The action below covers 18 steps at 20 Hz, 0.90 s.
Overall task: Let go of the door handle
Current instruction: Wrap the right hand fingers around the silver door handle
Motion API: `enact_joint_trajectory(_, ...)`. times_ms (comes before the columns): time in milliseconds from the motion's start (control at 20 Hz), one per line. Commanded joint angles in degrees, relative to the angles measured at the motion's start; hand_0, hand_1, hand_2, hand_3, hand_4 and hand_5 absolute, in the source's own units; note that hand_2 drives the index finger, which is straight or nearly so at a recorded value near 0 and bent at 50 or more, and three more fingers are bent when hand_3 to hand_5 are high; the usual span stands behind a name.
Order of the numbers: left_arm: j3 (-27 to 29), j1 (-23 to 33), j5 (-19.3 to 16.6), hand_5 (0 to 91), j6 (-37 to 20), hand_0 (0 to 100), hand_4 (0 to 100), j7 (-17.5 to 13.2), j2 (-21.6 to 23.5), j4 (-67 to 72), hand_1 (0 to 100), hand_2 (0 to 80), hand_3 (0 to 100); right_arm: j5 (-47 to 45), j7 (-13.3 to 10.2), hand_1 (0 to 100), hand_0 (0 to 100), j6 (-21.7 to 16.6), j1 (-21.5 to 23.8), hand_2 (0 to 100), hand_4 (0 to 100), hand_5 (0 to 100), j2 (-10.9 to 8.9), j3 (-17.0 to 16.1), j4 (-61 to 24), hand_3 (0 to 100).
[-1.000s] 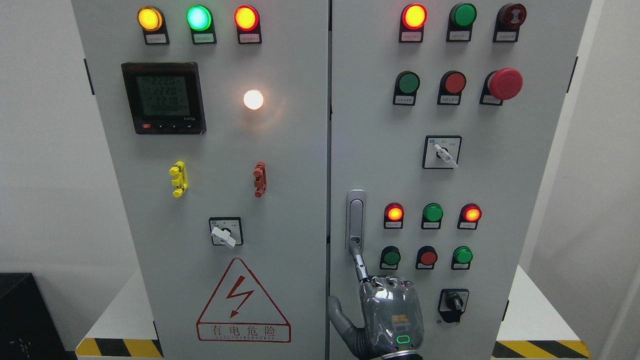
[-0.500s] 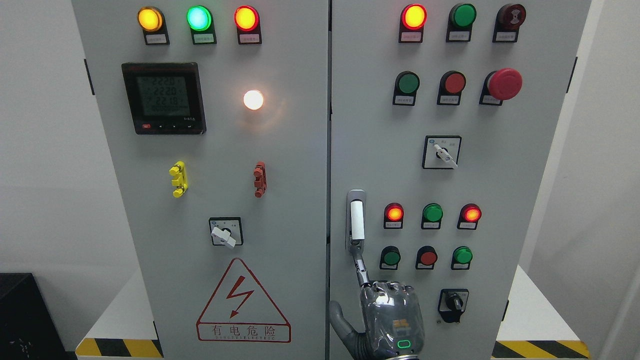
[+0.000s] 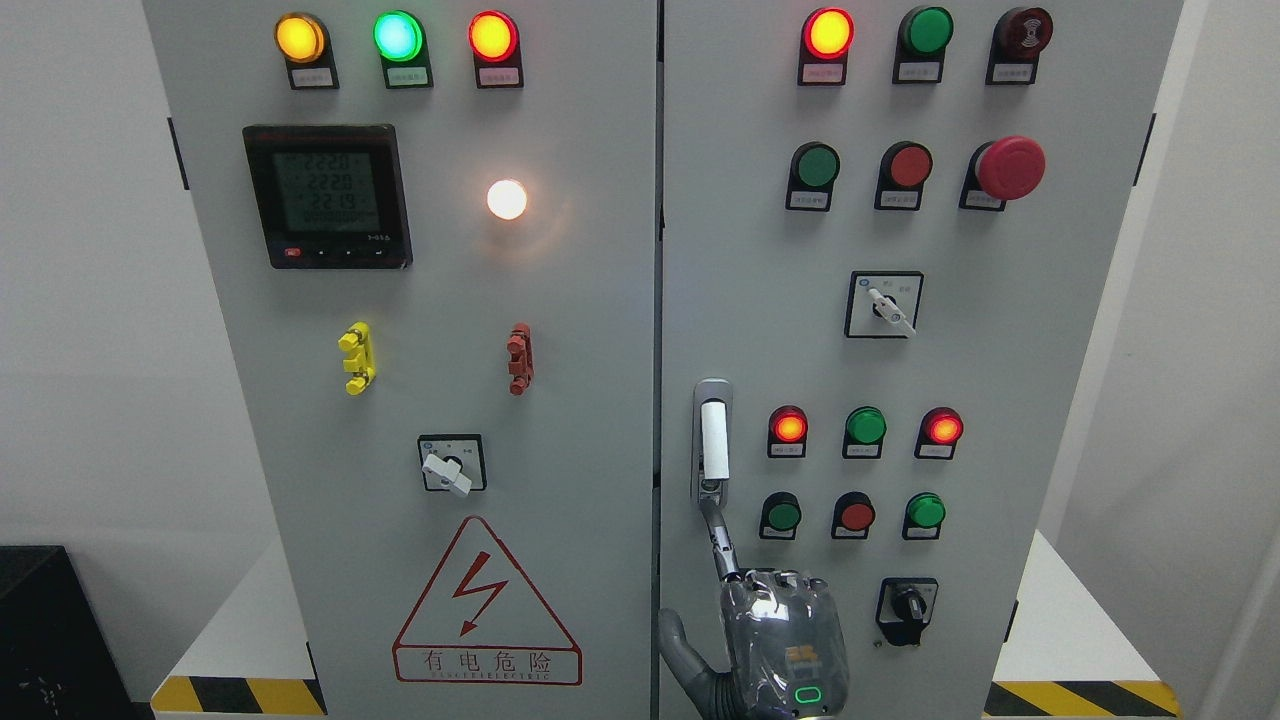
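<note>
Head view, right hand (image 3: 785, 640) index fingertip touching door handle (image 3: 712, 440) base

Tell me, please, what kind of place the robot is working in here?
Probably an electrical or plant room, perhaps a training lab. It faces a grey control cabinet with lit indicator lamps, a digital meter and a high-voltage warning triangle.

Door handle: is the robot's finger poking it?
Touching. Head view shows the right hand with its index fingertip meeting the door handle's lower end.
</note>
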Motion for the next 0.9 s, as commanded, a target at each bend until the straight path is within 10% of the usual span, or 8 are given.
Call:
enact_joint_trajectory(0,-1.23,0.00,0.00,0.0,0.01,0,1,0.02,0.00,-1.14,0,2.2,9,-0.03,-0.27,32,41,-0.15,-0.02,6,100,97,0.04,0.02,-1.56,100)
enact_joint_trajectory(400,-1.23,0.00,0.00,0.0,0.01,0,1,0.02,0.00,-1.14,0,2.2,9,-0.39,-0.36,33,41,-0.58,-0.02,17,100,97,-0.05,0.28,-5.61,100)
enact_joint_trajectory(600,-1.23,0.00,0.00,0.0,0.01,0,1,0.02,0.00,-1.14,0,2.3,9,-0.56,-0.18,33,44,-0.58,0.25,51,100,96,0.04,0.02,-5.61,100)
enact_joint_trajectory(850,-1.23,0.00,0.00,0.0,0.01,0,1,0.02,0.00,-1.14,0,2.3,9,-0.74,-0.09,30,49,-0.50,0.16,62,89,91,-0.05,-2.26,-6.49,100)
